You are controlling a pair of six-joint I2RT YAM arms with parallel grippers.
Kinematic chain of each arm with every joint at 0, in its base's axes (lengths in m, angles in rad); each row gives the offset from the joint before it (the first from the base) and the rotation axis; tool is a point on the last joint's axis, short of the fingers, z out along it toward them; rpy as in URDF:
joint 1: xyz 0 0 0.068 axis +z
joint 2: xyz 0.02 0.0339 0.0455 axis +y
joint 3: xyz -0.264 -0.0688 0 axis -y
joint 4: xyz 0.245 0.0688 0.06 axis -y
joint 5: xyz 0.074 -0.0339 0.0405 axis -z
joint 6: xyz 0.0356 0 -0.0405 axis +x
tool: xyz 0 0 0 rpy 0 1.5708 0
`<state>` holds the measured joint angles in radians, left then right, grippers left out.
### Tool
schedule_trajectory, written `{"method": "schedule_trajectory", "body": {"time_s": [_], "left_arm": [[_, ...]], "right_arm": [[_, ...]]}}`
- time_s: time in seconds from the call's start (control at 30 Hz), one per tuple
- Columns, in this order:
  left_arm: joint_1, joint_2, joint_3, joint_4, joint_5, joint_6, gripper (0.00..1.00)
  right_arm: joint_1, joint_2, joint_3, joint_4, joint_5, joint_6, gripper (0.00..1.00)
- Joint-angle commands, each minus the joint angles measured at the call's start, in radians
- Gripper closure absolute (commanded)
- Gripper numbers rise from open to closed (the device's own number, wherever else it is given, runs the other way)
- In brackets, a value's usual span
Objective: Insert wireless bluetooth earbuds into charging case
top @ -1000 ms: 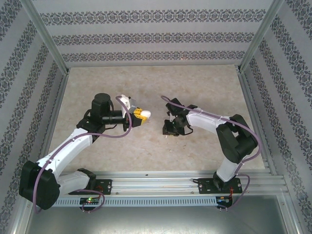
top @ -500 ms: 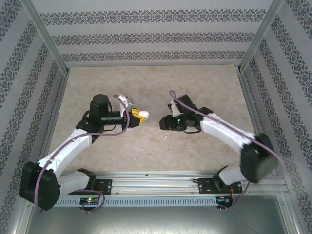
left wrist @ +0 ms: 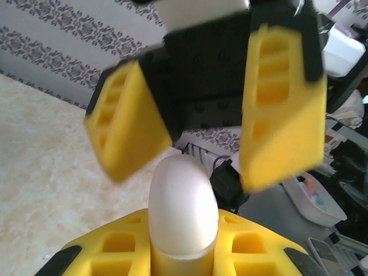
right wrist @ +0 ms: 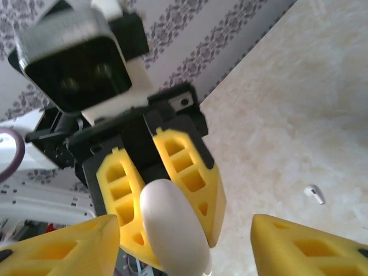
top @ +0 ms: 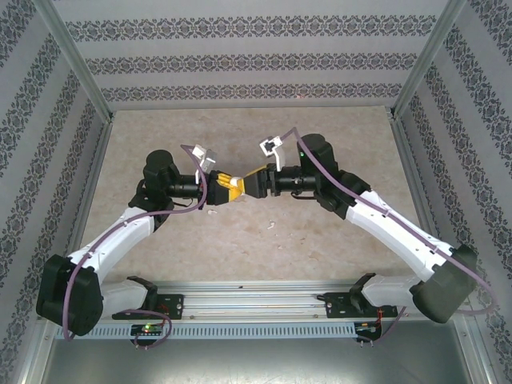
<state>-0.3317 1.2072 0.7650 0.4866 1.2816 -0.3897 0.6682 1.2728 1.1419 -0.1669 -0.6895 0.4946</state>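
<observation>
The charging case (left wrist: pixel 183 201) stands in the middle of the left wrist view. Its lower end is pinched between the 2 yellow fingers of the left gripper (left wrist: pixel 184 256), and its rounded end pokes free. Facing it, the right gripper (left wrist: pixel 187 172) has its jaws spread, with 1 finger on each side of that free end, and neither touches it as far as we can see.

In the right wrist view, the case sits between the spread right fingers. 1 earbud (right wrist: pixel 313 194) lies on the table (right wrist: pixel 299 115), well apart from the case.

From above, we see both grippers meeting tip to tip over the table.

We judge slip to be the risk. The shell is glossy and rounded, so an off-centre squeeze or pull by the right jaws could squirt it out of the left pinch and onto the table.
</observation>
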Motion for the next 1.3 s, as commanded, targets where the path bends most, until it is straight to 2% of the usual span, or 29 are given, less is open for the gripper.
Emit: {"method": "schedule_trajectory", "body": {"time_s": [0.0, 0.23, 0.4, 0.57, 0.87, 1.07, 1.27], "left_arm": [[0.008, 0.012, 0.018, 0.153, 0.068, -0.104, 1.00], [0.007, 0.014, 0.027, 0.152, 0.086, -0.103, 1.00], [0.008, 0.009, 0.026, 0.150, 0.068, -0.097, 1.00], [0.007, -0.022, 0.007, 0.132, 0.013, -0.065, 0.81], [0.007, -0.079, -0.002, 0.023, -0.025, 0.019, 0.60], [0.008, -0.077, -0.002, 0.014, -0.014, 0.020, 0.56], [0.008, -0.042, -0.002, 0.080, 0.012, -0.030, 0.61]], "right_arm": [[0.010, 0.002, 0.038, 0.033, -0.049, -0.012, 0.47], [0.002, 0.023, 0.053, 0.044, -0.058, -0.007, 0.73], [-0.002, 0.028, 0.055, 0.062, -0.071, 0.007, 0.85], [-0.006, 0.003, 0.046, 0.072, -0.044, -0.008, 0.89], [-0.008, -0.024, 0.041, 0.058, -0.028, -0.036, 0.90], [-0.012, -0.023, 0.048, 0.060, -0.039, -0.035, 0.90], [-0.011, -0.016, 0.054, 0.064, -0.053, -0.028, 0.90]]}}
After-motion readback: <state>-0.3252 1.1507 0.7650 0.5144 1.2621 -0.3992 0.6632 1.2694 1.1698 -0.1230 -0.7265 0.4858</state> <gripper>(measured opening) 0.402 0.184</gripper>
